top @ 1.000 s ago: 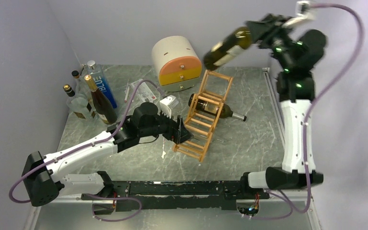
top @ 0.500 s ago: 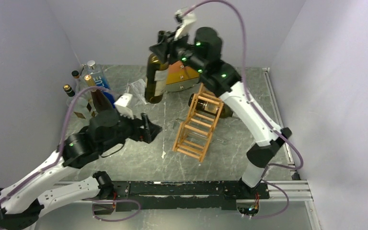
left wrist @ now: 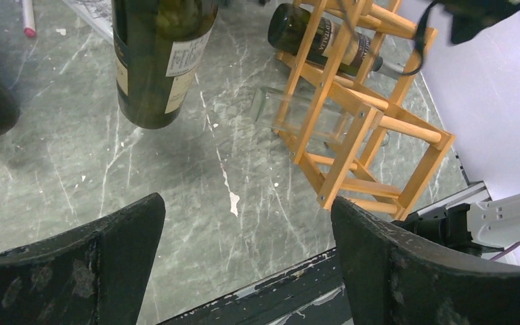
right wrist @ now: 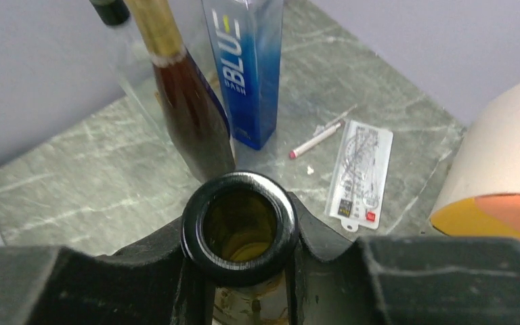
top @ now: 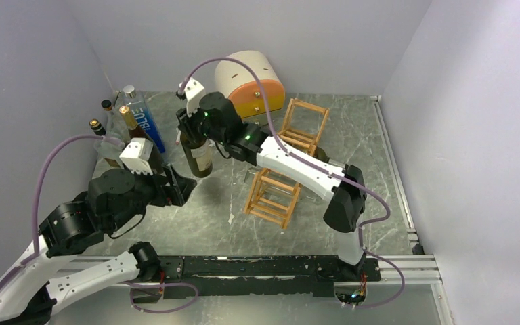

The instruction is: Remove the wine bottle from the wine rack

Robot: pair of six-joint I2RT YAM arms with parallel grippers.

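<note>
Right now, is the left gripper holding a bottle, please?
No, the left gripper is open and empty; the bottle is apart, ahead of it.

A robot test lab, not a home: bare lavender-grey walls (top: 244,27) box in a marble-look worktop (top: 365,176) whose 6 o'clock edge carries a rail (top: 257,265) with the cabled left arm (top: 88,274) and right arm (top: 298,169) bolted on, plus staged bottles (top: 150,125) at 10 o'clock.

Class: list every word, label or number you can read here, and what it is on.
"BLUE": on the blue bottle; smaller print beneath is blurred.
Label on the wine bottle: too blurred.
Label on the racked bottle: too blurred.
Print on the white card: too small.
</note>
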